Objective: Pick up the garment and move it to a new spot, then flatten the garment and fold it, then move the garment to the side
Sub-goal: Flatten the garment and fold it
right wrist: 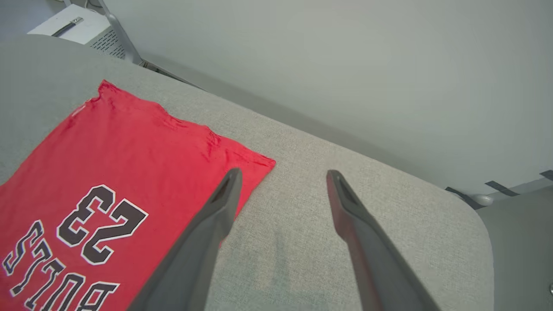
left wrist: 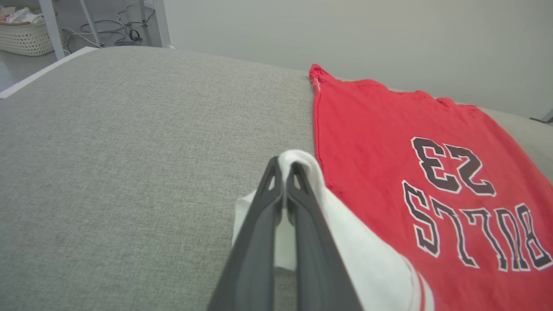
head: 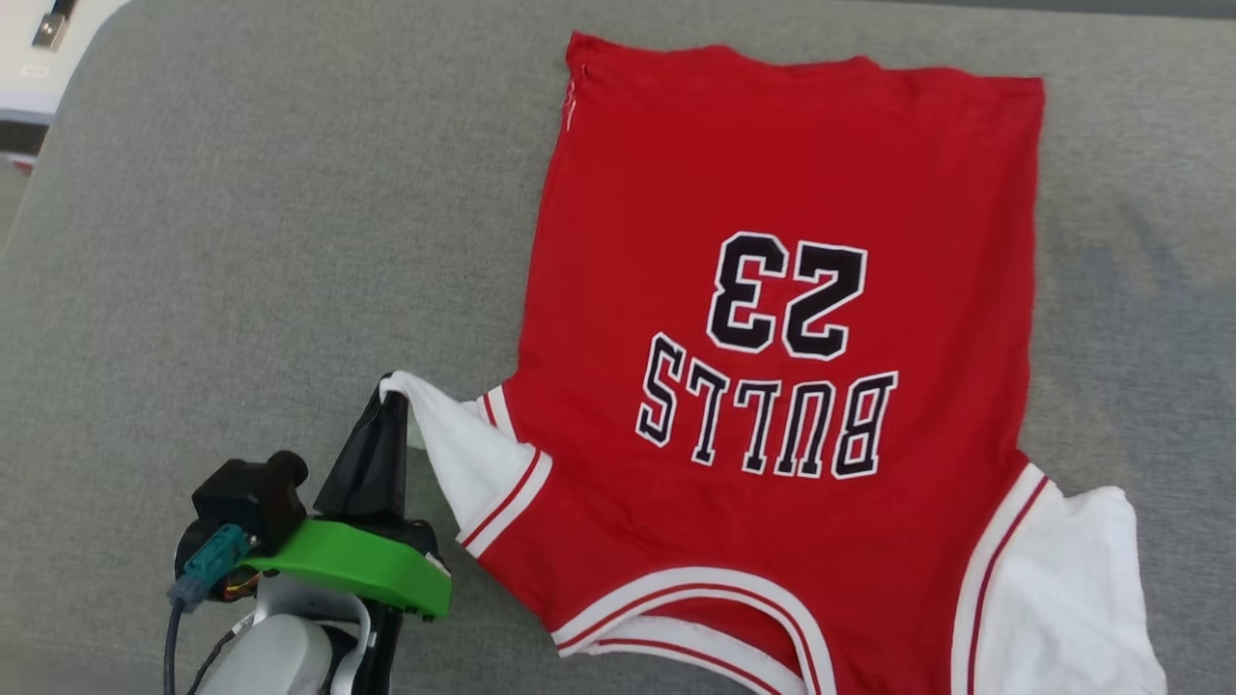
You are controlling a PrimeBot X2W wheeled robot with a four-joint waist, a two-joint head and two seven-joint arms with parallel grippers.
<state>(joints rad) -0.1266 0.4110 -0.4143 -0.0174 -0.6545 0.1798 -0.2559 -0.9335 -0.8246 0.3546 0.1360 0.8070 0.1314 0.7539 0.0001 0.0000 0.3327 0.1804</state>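
The garment (head: 772,174) is showing bright red, with white sleeves, red-and-white striped trim and black, white-edged lettering. The surface (head: 241,241) is showing plain grey.

A: How many garments do we count?
B: We count one garment (head: 772,193), with two white sleeves: one sleeve (head: 473,463) pinched at the tips of our left gripper (head: 391,401), the other sleeve (head: 1062,579) well off to its right.
A: And grippers?
B: Two, counting our right gripper (right wrist: 281,177), with two fingers each.
A: Anything else?
B: One basket (left wrist: 26,36), far beyond the left fingertips.
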